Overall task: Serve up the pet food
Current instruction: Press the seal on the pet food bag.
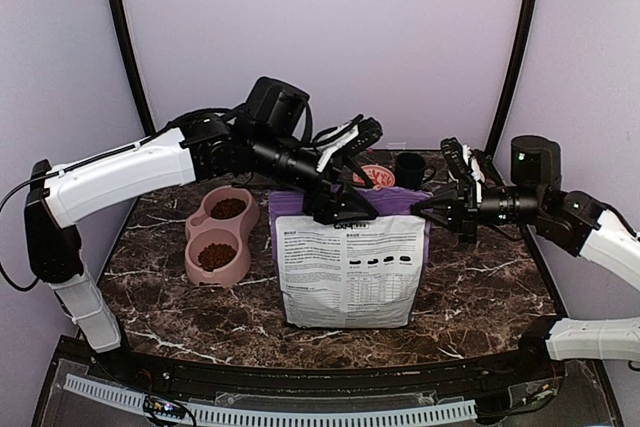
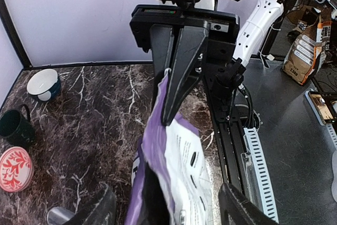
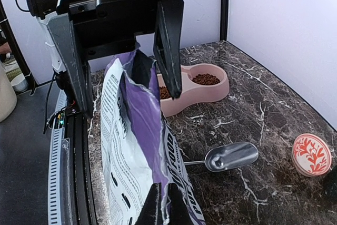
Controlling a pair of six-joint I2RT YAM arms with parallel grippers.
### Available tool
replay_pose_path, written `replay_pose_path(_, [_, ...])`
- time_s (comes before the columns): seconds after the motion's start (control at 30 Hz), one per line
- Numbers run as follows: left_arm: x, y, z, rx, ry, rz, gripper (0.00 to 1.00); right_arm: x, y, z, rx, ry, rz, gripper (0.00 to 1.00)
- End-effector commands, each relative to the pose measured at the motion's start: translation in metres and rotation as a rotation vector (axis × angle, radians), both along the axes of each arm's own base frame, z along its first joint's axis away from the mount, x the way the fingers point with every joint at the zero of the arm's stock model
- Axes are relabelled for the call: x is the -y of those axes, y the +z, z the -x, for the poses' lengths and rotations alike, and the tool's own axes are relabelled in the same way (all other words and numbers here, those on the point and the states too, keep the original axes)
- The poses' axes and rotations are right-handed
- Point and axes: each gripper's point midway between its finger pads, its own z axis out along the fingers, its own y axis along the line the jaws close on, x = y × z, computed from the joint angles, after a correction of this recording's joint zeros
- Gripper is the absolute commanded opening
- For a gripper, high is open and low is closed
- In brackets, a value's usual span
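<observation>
Where the top camera looks down, the left gripper point(image 1: 343, 212) has its jaws open around the top edge of the purple-and-white bag point(image 1: 350, 272). The right gripper point(image 1: 425, 209) sits at the bag's other top corner. The pet food point(image 1: 217, 256) lies in both cups of the pink double bowl point(image 1: 238, 272), behind the left gripper and near its forearm.

In the left wrist view, its jaws are still open around the bag's rim.

In the right wrist view, its fingers point(image 3: 169, 51) are shut, pinching the bag's top edge. The kibble lies beyond its fingertips, and a metal scoop point(image 3: 229, 156) lies off to one side.
</observation>
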Motion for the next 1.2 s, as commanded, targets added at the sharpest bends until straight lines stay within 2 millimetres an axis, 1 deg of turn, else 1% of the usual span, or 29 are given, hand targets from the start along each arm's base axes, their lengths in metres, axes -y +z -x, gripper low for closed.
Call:
replay_pose_path(0.0, [0.018, 0.007, 0.011, -0.009, -0.067, 0.001, 0.67, -0.004, 0.017, 0.001, 0.094, 0.005, -0.043, 0.00])
replay_pose_path(0.13, [0.035, -0.001, 0.011, -0.018, -0.076, -0.013, 0.61, -0.005, 0.019, 0.003, 0.108, 0.014, -0.049, 0.00])
replay_pose_path(0.3, [0.045, -0.006, 0.005, -0.014, -0.063, -0.015, 0.49, -0.007, 0.019, 0.007, 0.122, 0.026, -0.047, 0.00])
replay_pose_path(0.4, [0.048, -0.008, 0.002, -0.004, -0.060, -0.028, 0.36, -0.007, 0.020, 0.008, 0.130, 0.029, -0.049, 0.00])
replay_pose_path(0.5, [0.049, -0.014, -0.002, 0.012, -0.043, -0.055, 0.19, -0.007, 0.021, 0.010, 0.133, 0.034, -0.050, 0.00])
replay_pose_path(0.6, [0.050, -0.022, -0.008, 0.031, -0.012, -0.099, 0.01, -0.006, 0.022, 0.012, 0.138, 0.036, -0.055, 0.00])
replay_pose_path(0.7, [0.046, -0.030, -0.017, 0.058, 0.042, -0.150, 0.00, -0.005, 0.023, 0.013, 0.142, 0.034, -0.054, 0.00])
replay_pose_path(0.8, [0.041, -0.031, -0.024, 0.098, 0.088, -0.187, 0.00, -0.003, 0.023, 0.014, 0.145, 0.030, -0.049, 0.00])
replay_pose_path(0.97, [0.036, -0.029, -0.025, 0.120, 0.100, -0.201, 0.00, -0.002, 0.023, 0.016, 0.142, 0.029, -0.052, 0.00])
replay_pose_path(1.0, [0.036, -0.028, -0.023, 0.117, 0.093, -0.198, 0.02, -0.002, 0.022, 0.016, 0.140, 0.027, -0.051, 0.00])
replay_pose_path(1.1, [0.037, -0.027, -0.019, 0.109, 0.070, -0.187, 0.19, -0.003, 0.021, 0.015, 0.133, 0.029, -0.050, 0.00])
replay_pose_path(1.13, [0.037, -0.027, -0.018, 0.110, 0.067, -0.188, 0.22, -0.003, 0.022, 0.015, 0.132, 0.030, -0.050, 0.00])
replay_pose_path(1.17, [0.036, -0.029, -0.018, 0.111, 0.065, -0.191, 0.23, -0.004, 0.022, 0.015, 0.131, 0.033, -0.050, 0.00])
